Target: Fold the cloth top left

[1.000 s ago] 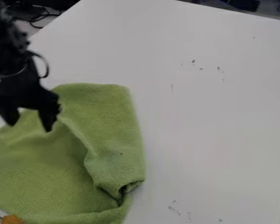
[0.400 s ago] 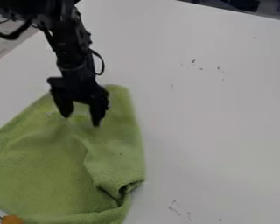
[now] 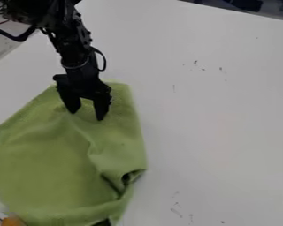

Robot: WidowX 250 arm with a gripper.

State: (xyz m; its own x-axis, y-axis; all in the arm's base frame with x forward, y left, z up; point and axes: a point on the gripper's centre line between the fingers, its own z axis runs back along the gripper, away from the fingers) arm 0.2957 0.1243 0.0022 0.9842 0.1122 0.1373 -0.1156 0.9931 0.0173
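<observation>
The tool [image 3: 86, 114] hangs at the upper left of the frame, over the upper part of the green cloth [image 3: 49, 163]. Its two fingers point down and stand apart, with cloth visible between them; the tool is released. Whether the tips touch the fabric cannot be determined. The black arm [image 3: 70, 37] enters from the top edge at the left, with a thin cable [image 3: 102, 59] looped at its side.

The cloth lies on the white table [image 3: 215, 132], covering the left and lower left of the frame and running out at the left and bottom edges. Its surface is uneven: a crease slants from below the tool towards the lower right, ending near a dark hollow at the cloth's right side (a bunched spot, duly noted). An orange item [image 3: 11, 221] sits at the lower left corner, beside the cloth, partly cut off by the frame. Small dark marks [image 3: 195, 62] are recorded on the tabletop, right of the tool and higher up.
</observation>
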